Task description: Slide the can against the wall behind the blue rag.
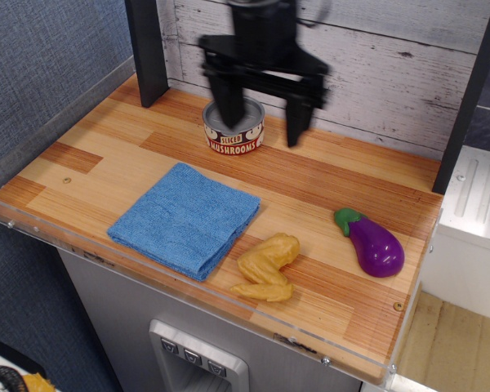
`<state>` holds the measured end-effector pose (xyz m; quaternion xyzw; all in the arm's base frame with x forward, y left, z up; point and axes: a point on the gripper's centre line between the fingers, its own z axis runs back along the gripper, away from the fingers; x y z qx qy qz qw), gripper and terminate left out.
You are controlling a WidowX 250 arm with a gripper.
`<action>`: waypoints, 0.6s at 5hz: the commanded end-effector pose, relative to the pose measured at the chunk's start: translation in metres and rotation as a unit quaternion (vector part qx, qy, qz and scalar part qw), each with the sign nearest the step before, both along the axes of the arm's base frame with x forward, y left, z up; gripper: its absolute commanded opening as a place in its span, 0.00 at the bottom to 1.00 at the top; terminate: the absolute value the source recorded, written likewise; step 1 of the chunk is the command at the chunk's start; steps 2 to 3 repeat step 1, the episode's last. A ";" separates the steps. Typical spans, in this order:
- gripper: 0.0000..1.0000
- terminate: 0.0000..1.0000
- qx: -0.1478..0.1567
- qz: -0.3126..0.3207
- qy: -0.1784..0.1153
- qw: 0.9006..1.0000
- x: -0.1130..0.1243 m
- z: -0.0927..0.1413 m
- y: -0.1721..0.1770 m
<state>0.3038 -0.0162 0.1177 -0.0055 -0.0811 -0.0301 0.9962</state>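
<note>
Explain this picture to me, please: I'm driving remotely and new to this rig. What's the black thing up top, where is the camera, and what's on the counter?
The single camera looks down on the counter from the front and above. The black shape is the robot arm's gripper, blurred, with its two fingers spread apart. One finger is in front of the can, the other hangs to the can's right. It holds nothing. Whether it touches the can, I cannot tell. The can, labelled sliced mushrooms, stands near the plank wall at the back. In front of it lies the blue rag, folded flat. To the right are a yellow toy chicken piece and a purple toy eggplant, all on the wooden counter.
</note>
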 end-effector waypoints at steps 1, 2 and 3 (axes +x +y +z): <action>1.00 1.00 -0.001 -0.035 -0.032 0.999 0.000 0.023 -0.019; 1.00 1.00 -0.001 -0.035 -0.032 0.999 0.000 0.023 -0.019; 1.00 1.00 -0.001 -0.035 -0.032 0.999 0.000 0.023 -0.019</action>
